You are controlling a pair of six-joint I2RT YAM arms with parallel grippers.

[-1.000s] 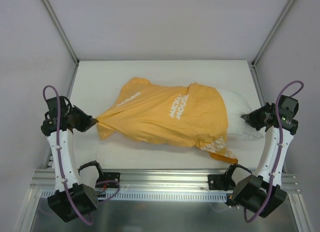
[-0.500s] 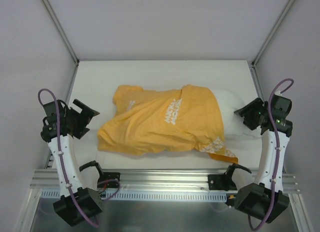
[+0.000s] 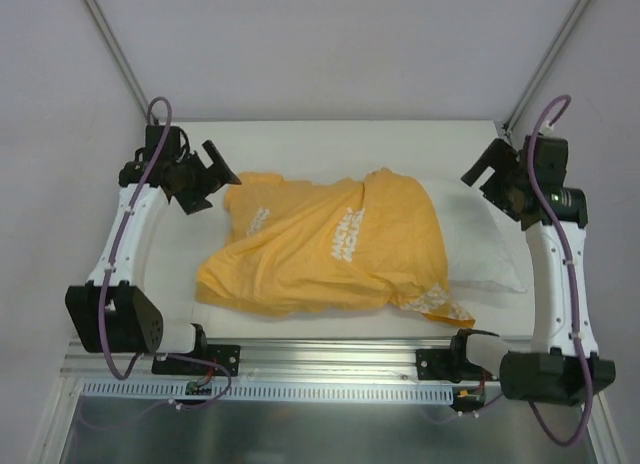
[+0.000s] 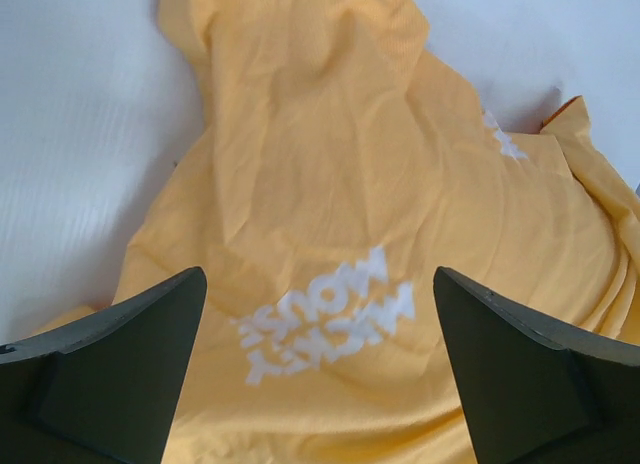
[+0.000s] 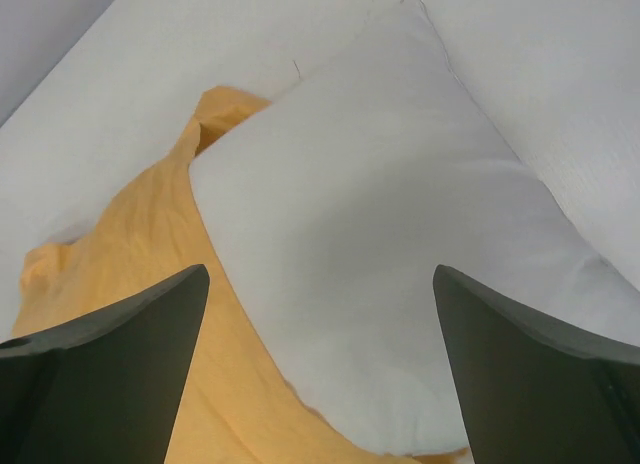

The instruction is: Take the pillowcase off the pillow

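Note:
The orange pillowcase [image 3: 330,246] with white logos lies crumpled across the middle of the table, covering most of the white pillow [image 3: 478,239], whose right end sticks out bare. My left gripper [image 3: 208,176] hovers open above the pillowcase's far-left corner, holding nothing. In the left wrist view the pillowcase [image 4: 330,234] fills the space below the gripper [image 4: 320,314]. My right gripper [image 3: 488,174] is open above the pillow's far-right corner. The right wrist view shows the bare pillow [image 5: 390,244] between the spread fingers [image 5: 530,384], with the pillowcase [image 5: 120,284] at left.
The white table [image 3: 330,144] is bounded by grey walls at the back and sides, with slanted metal frame posts [image 3: 120,54] at the rear corners. A metal rail [image 3: 330,369] runs along the near edge by the arm bases.
Both grippers let go, the left of the pillowcase's left corner and the right of the pillow's right end, opened wide and rose toward the back. The pillowcase slackened and settled.

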